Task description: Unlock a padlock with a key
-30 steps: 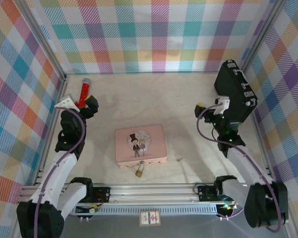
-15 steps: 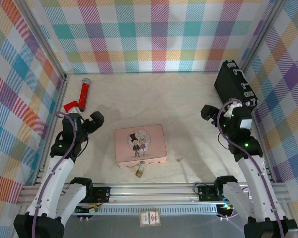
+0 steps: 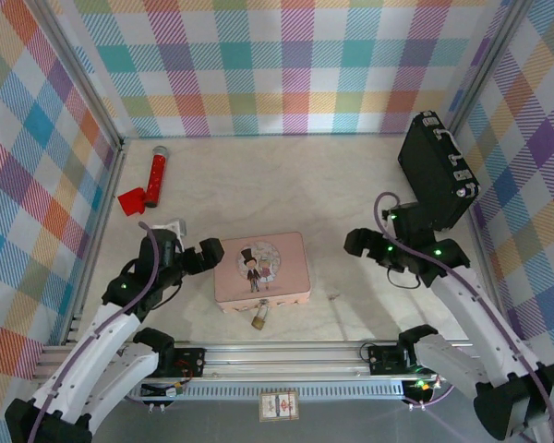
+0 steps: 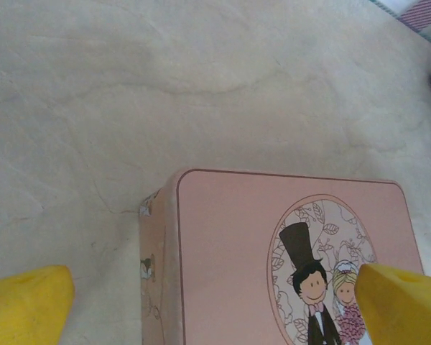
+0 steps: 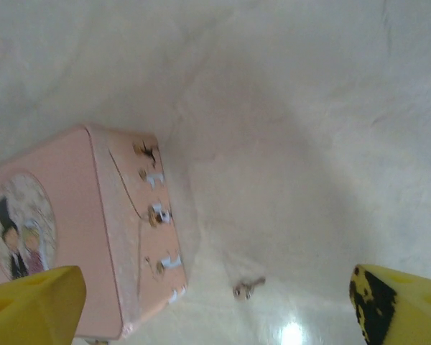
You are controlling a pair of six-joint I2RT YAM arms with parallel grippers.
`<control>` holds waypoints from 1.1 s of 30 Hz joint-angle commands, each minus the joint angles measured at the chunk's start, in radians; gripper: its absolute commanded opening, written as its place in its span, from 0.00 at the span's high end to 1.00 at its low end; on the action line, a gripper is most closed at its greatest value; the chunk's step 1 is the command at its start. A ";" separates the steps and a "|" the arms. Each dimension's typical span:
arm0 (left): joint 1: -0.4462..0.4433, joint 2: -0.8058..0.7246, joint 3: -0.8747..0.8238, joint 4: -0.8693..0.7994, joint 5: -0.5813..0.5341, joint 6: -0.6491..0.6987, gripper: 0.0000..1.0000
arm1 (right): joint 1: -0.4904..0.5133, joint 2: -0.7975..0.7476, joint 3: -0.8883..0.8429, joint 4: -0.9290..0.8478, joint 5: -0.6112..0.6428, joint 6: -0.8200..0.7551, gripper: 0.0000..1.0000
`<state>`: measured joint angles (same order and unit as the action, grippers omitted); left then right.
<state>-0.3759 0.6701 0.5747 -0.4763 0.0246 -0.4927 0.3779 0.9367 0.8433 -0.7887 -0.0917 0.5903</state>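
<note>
Gaping wide, both jaws hover; the key [image 5: 248,288] lies below, between the right pair.

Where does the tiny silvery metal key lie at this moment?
In the top external view, the tiny silvery-grey metal key lies on the table just right of the pink rectangular tin box, near its front right corner, not touching it.

pink tin box [image 3: 261,270]: middle of the table
padlock [image 3: 258,319]: at the tin's near edge
key [image 3: 333,296]: on the table, right of the tin
left gripper [image 3: 207,256]: just beside the tin's left edge
right gripper [image 3: 355,243]: right of the tin
black case [image 3: 434,171]: far right corner
</note>
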 commanded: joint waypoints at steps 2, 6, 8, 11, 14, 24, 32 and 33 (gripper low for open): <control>-0.021 -0.043 -0.052 0.083 -0.079 0.054 0.00 | 0.100 0.032 -0.048 -0.081 0.062 0.141 0.10; -0.021 -0.068 -0.088 0.122 -0.075 0.085 0.00 | 0.169 0.041 -0.120 -0.050 0.071 0.253 0.20; -0.021 -0.081 -0.117 0.150 -0.068 0.091 0.00 | 0.207 0.058 -0.145 -0.040 0.084 0.304 0.23; -0.023 -0.102 -0.154 0.177 -0.063 0.101 0.00 | 0.257 0.100 -0.170 -0.014 0.085 0.377 0.30; -0.023 -0.130 -0.176 0.189 -0.061 0.102 0.00 | 0.312 0.152 -0.179 0.020 0.090 0.448 0.36; -0.023 -0.167 -0.191 0.184 -0.043 0.088 0.00 | 0.360 0.284 -0.194 0.097 0.111 0.638 0.51; -0.023 -0.156 -0.190 0.189 -0.023 0.082 0.00 | 0.360 0.331 -0.200 0.146 0.112 0.699 0.56; -0.023 -0.155 -0.190 0.190 -0.023 0.082 0.00 | 0.360 0.342 -0.197 0.152 0.108 0.703 0.57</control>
<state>-0.3904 0.5152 0.3950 -0.3077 -0.0158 -0.4103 0.7338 1.2541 0.6487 -0.6571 0.0116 1.2461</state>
